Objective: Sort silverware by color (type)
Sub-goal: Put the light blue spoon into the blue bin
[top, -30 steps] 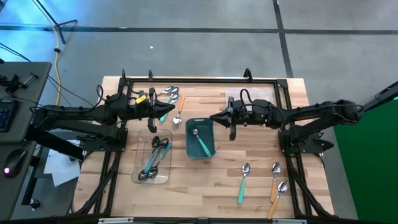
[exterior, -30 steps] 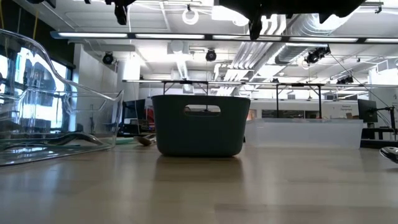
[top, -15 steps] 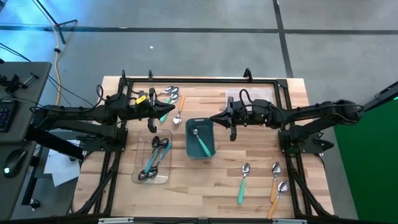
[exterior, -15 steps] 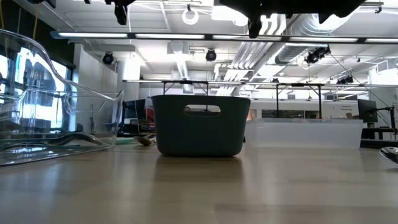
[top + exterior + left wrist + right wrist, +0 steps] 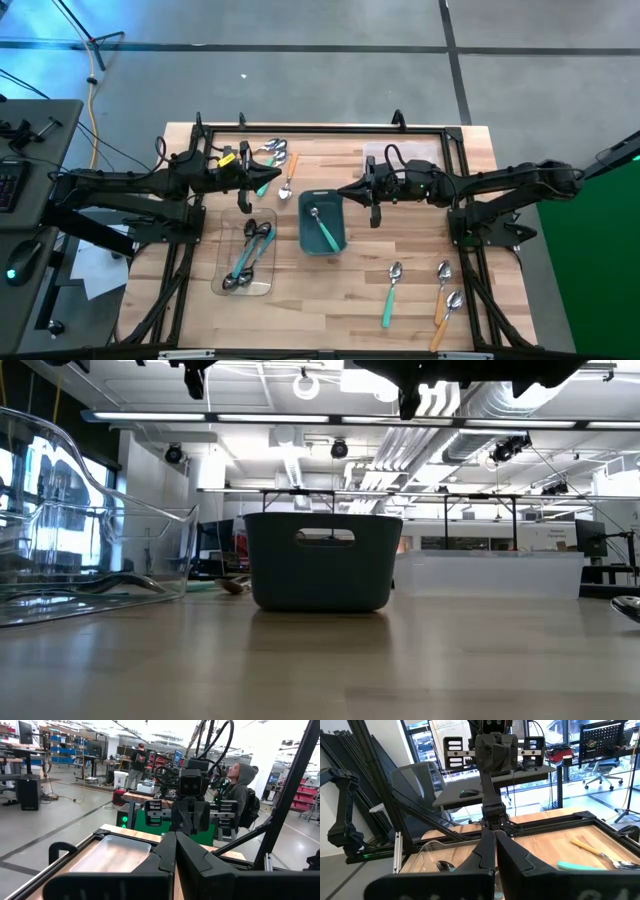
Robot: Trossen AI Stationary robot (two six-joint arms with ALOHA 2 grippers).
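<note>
The left gripper point(image 5: 247, 198) hangs with fingers pressed together on nothing, above the clear tray point(image 5: 226, 262) that holds teal and dark spoons point(image 5: 250, 255); the right gripper point(image 5: 373, 213) hangs likewise shut and empty just beside the teal bin point(image 5: 337, 212), where one teal spoon point(image 5: 322, 228) lies. More spoons point(image 5: 277, 155) cluster at the far edge near the left arm; a teal-handled spoon point(image 5: 390, 296) and two orange-handled spoons point(image 5: 444, 293) lie loose at the near right.

The far cluster looks crowded, so a pinch there may lift two handles or scatter them; thin handles lying flat on the wooden table point(image 5: 420, 250) may slip from the fingers.

Beyond the table is a workshop with benches and a hooded person point(image 5: 241, 795) seated behind another rig.
</note>
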